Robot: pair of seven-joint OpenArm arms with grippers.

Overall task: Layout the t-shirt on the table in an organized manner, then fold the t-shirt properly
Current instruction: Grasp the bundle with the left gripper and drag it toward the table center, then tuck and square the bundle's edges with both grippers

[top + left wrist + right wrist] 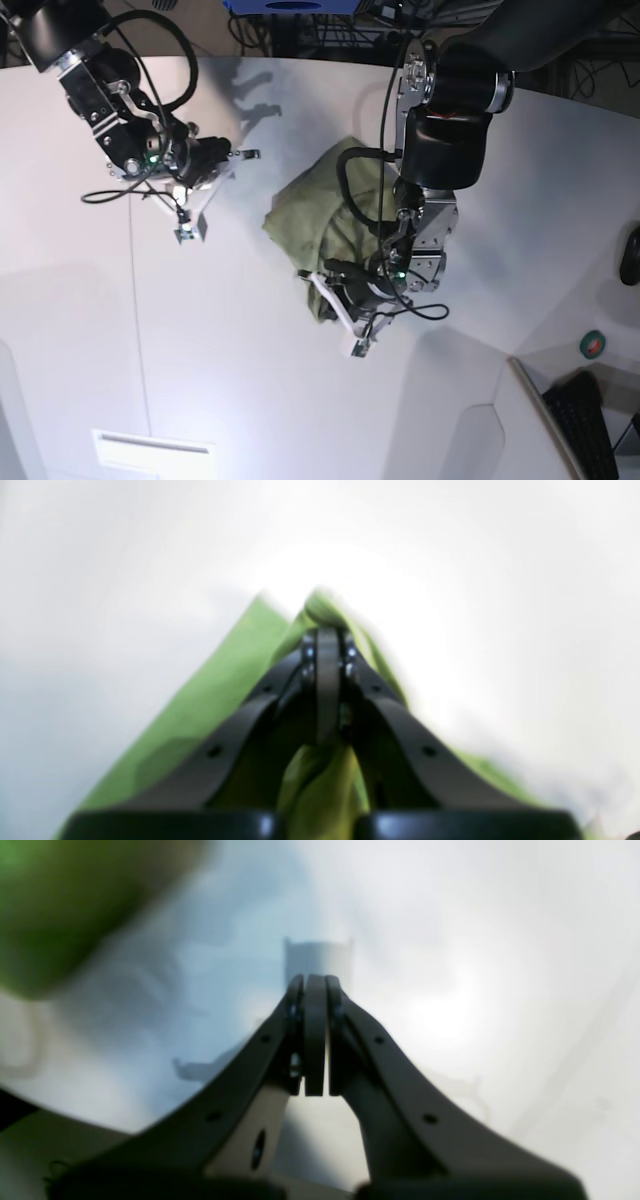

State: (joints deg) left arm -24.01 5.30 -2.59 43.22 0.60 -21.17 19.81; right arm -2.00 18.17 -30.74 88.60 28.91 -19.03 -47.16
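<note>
The t-shirt is an olive-green bunched heap in the middle of the white table. My left gripper sits at the heap's near edge. In the left wrist view this gripper is shut on a fold of the t-shirt, and cloth also bulges between the fingers behind the tips. My right gripper is down at the bare table to the left of the heap, apart from it. Seen from the right wrist, that gripper is shut with nothing in it, and the t-shirt is a green blur at the upper left.
A thin dark seam runs down the tabletop on the left. At the right edge lie a dark mouse, a small round green object and a keyboard. Cables and a blue item lie beyond the far edge.
</note>
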